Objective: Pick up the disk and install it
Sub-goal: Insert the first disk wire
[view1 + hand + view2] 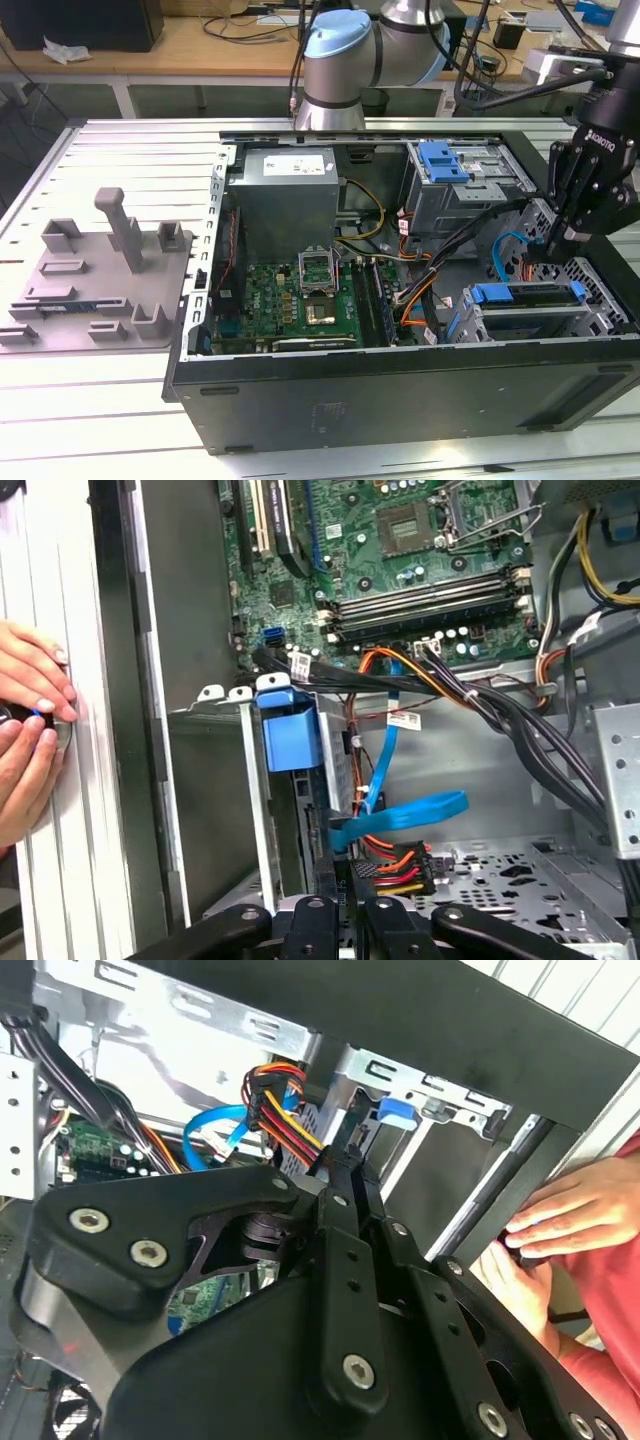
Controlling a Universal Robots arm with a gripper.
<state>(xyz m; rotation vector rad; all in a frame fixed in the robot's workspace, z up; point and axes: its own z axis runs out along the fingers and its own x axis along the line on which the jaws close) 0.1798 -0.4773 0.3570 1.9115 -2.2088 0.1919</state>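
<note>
Evidently the step in hand is seating the disk [528,294] in the lower drive cage [603,305], at about 4 o'clock of the open computer case [400,390] in the exterior view. The disk's blue rail lies level along the top of that cage. In the first wrist view its blue end tab [290,735] stands in line with the cage's front posts, so I judge it most of the way home.

To do this well, any push should run straight along the cage's slides, gently and without twist, and should end once the rail sits flush. The blue data cable [400,815] and the orange and red power wires [395,865] hang just beside the tool, so they need keeping out of the gap.

The tool [553,250] hangs just above the disk, at 12 o'clock from it in the exterior view. In the second wrist view its fingers [340,1190] lie nearly shut, most likely on something small. Whether the tips touch the disk I cannot tell.

The grey fixture [95,275] stands well apart at 9 o'clock on the table [90,400]. A person's 2 hands [30,730] are held clear of the case, around a small dark object.
</note>
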